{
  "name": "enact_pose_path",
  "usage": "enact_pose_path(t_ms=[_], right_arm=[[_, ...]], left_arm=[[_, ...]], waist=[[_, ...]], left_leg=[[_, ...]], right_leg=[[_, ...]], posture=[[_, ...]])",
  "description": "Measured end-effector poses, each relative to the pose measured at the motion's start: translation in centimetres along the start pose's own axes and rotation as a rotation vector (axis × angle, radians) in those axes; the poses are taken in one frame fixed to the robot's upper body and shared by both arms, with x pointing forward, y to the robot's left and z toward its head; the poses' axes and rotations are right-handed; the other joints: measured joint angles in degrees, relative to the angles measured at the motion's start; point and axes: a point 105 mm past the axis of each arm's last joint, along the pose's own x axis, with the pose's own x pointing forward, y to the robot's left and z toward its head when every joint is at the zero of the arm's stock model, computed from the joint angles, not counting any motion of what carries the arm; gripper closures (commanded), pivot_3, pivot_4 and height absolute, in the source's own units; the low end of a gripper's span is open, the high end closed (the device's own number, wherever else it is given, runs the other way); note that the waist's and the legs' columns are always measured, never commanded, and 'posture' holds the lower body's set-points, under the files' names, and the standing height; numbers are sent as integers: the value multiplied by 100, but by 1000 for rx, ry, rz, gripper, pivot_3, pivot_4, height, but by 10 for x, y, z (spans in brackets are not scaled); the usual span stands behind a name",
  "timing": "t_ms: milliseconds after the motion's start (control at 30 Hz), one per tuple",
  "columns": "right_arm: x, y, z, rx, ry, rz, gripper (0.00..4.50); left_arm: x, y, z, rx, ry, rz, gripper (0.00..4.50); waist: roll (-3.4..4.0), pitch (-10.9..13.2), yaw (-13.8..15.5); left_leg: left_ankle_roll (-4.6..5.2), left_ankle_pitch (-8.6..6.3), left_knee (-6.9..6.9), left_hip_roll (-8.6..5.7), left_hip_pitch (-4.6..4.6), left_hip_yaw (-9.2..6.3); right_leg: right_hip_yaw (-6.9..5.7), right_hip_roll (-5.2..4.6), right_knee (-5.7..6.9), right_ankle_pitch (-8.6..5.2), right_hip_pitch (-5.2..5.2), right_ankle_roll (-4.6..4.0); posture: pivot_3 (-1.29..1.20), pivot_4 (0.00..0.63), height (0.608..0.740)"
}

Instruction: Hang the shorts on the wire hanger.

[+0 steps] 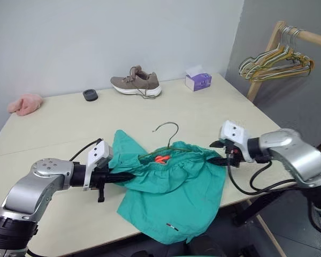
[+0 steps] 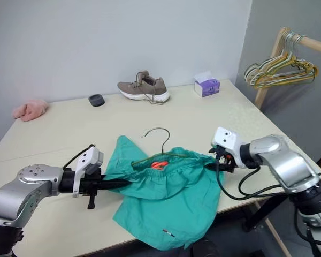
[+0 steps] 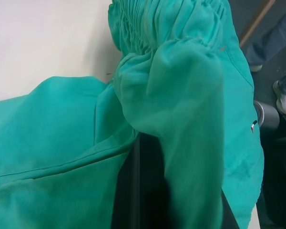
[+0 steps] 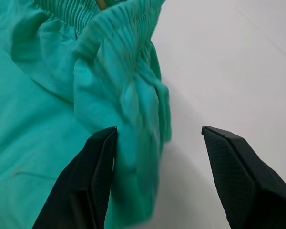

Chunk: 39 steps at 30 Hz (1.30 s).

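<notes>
sneaker (image 1: pixel 136 83): far beyond both jaws
tissue box (image 1: pixel 198 81): beyond right jaws
pink cloth (image 1: pixel 25 104): beyond left jaws

Left pincer (image 1: pixel 129 175) is clamped closed, right pincer (image 4: pixel 157 157) has its fingers spread apart.

The shorts (image 1: pixel 176 198) lie on the table (image 1: pixel 214 112) at its near edge, one leg hanging over it, with the wire hanger (image 1: pixel 168 140) tucked in their waistband, hook toward the far side. Behind the shorts sit a shoe (image 1: pixel 136 83), a small round object (image 1: pixel 90 95) left of it and a tissue box (image 1: pixel 198 80) right. A rack of hangers (image 1: pixel 275 61) stands right of the table.
</notes>
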Motion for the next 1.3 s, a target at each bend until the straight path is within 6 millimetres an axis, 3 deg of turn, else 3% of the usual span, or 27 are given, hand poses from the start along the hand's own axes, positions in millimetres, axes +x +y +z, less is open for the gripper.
enact_pose_path(t_ms=[133,233,467,700,900,1167,1300], right_arm=[[16,3,2,-60,29,83,1492],[23,1,2,-73,43,127,2028],[24,2,7,-91,44,210,4491],[16,7,8,-71,59,247,4491],[8,15,8,-11,40,256,4500],[-10,12,-27,225,58,161,4500],[-22,4,-48,385,38,36,4500]], left_arm=[[1,1,2,7,-4,-2,4500],[2,1,3,8,-9,-4,4500],[2,-1,1,3,-7,-8,4500],[3,-1,2,36,-13,-5,4500],[9,19,10,7,-106,108,2745],[-19,52,6,-29,-193,346,146],[-29,70,-1,-36,-214,468,44]], waist=[[0,0,5],[-1,0,12],[-1,0,17],[0,0,18],[-7,-4,19],[-6,-4,15],[-8,-5,15]], left_leg=[[0,0,-1,-1,-2,-1],[0,-1,-1,-1,-3,-4],[0,-1,-3,-1,-3,-8],[0,-1,-2,-1,-3,-8],[0,-1,0,-1,-3,-14],[0,-1,1,-2,-4,-10],[0,-1,3,-3,-4,-9]], right_leg=[[0,-1,-2,0,-1,-1],[-2,-1,-3,5,-1,-8],[-5,-1,-2,15,-2,-26],[-5,-1,-2,16,-2,-28],[-10,-1,-1,3,2,-5],[-6,-2,0,4,0,-7],[-4,-2,-2,3,3,-4]], posture=[[-279,0,740],[-272,0,740],[-265,0,740],[-282,0,740],[-295,0,740],[-302,0,740],[-331,0,740]])
